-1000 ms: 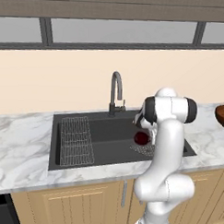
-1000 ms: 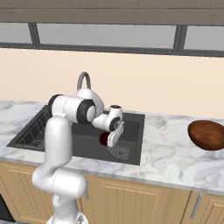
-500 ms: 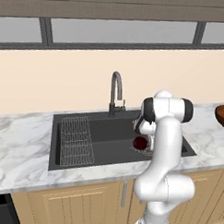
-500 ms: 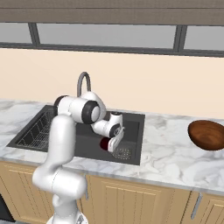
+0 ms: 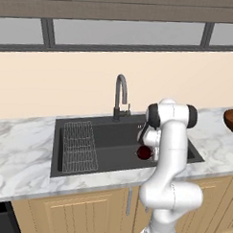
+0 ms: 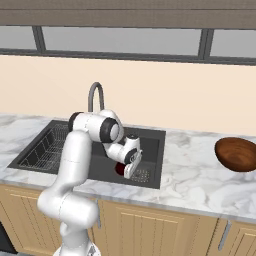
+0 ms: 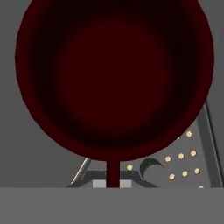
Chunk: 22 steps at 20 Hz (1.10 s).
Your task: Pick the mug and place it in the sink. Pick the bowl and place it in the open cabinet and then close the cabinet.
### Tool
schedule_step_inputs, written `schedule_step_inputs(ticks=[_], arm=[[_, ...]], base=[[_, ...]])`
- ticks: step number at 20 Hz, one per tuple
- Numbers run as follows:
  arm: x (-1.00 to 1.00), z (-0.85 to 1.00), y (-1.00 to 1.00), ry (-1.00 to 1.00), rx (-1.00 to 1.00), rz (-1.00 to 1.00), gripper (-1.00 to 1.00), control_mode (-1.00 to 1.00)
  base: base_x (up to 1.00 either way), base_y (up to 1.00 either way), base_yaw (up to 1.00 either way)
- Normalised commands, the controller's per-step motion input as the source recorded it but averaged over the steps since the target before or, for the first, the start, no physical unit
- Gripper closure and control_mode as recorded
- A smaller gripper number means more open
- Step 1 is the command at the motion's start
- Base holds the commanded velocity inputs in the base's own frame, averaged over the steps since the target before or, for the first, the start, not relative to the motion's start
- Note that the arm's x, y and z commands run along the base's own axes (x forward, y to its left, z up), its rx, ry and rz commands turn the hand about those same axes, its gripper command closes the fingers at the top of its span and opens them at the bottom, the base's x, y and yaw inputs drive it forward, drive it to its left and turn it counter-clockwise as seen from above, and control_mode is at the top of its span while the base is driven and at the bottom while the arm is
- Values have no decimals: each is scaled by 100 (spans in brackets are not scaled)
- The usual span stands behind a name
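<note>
The dark red round mug is clamped in my closed gripper, now lower inside the sink.

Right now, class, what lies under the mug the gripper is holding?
Under the mug is the dark grey sink floor, with its square drain's dotted holes showing past the rim in the hand view. The mug covers the basin directly beneath it, so that part cannot be seen.

Arm: glossy white rounded segments, smooth casing. Joints: dark grey to black bands and end caps between segments. White, bulbous lower body. White wrist housing. No cables or markings discernible.
</note>
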Motion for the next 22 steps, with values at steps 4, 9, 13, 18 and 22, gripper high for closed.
schedule_step_inputs(ticks=[4, 9, 13, 18, 22], arm=[[33, -19, -1, -3, 0, 0, 100, -100], [24, -25, 0, -3, 0, 0, 100, -100], [21, -28, 0, -2, 0, 0, 100, -100], [10, -14, 0, -2, 0, 0, -100, -100], [-18, 2, 0, -9, 0, 0, -100, -100]], base=[[0, 0, 0], [0, 0, 0], [0, 0, 0], [0, 0, 0], [0, 0, 0]])
